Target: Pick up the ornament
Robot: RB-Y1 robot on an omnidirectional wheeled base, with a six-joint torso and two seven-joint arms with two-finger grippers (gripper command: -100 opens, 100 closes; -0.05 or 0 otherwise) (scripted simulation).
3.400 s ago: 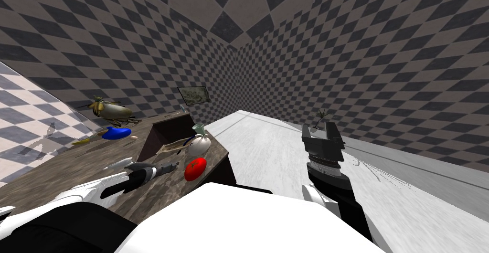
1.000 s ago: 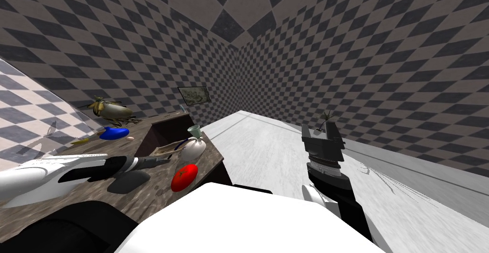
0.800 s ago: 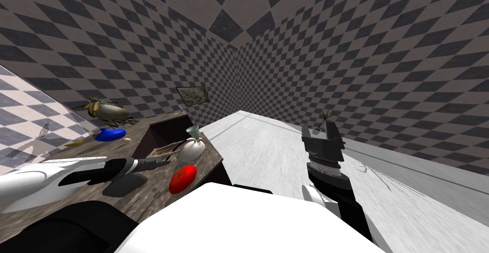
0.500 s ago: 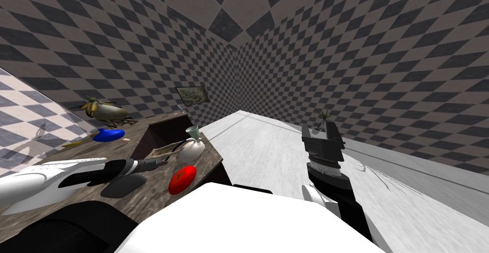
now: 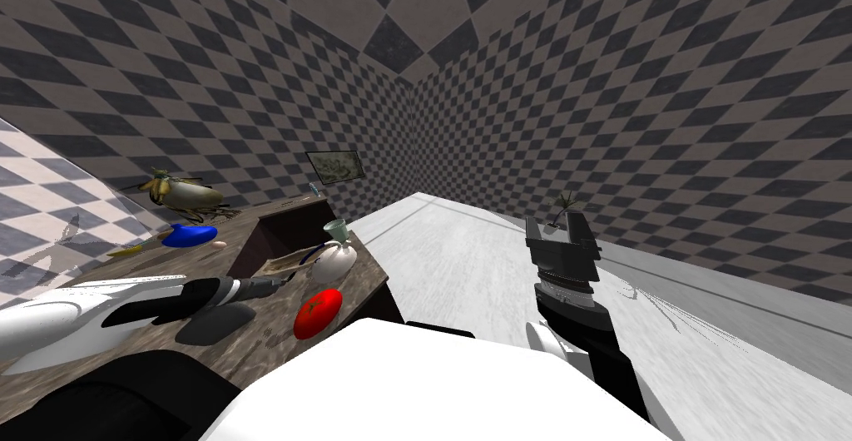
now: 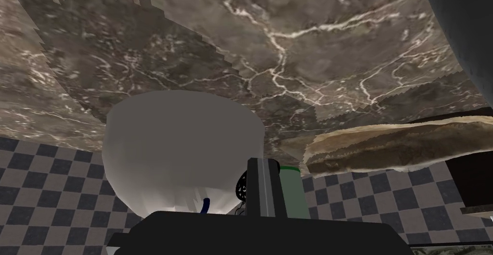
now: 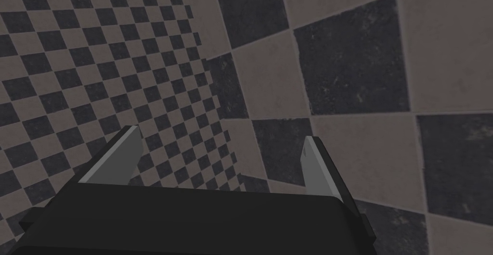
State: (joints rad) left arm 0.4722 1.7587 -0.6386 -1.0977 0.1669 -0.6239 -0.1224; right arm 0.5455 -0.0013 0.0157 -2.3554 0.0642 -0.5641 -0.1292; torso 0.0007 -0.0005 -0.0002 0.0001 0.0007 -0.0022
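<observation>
The ornament (image 5: 335,259), white-bodied with a separate green cup behind it, is set near the table (image 5: 250,340) edge, just before the left end effector (image 5: 285,279), whose state cannot be told. An off-centre closure could roll it off. The right end effector (image 5: 559,232) is held open.

The head camera looks forward, about level and upright, with the marble counter (image 5: 250,328) at the lower left of the frame and the right pincer (image 5: 556,230) at the lower right. The left wrist camera sits very close to the white ornament (image 6: 178,146) and the green cup (image 6: 294,194) on that counter; the head view shows both at centre left. The right wrist camera faces the checkered wall (image 7: 337,64), away from the counter.
</observation>
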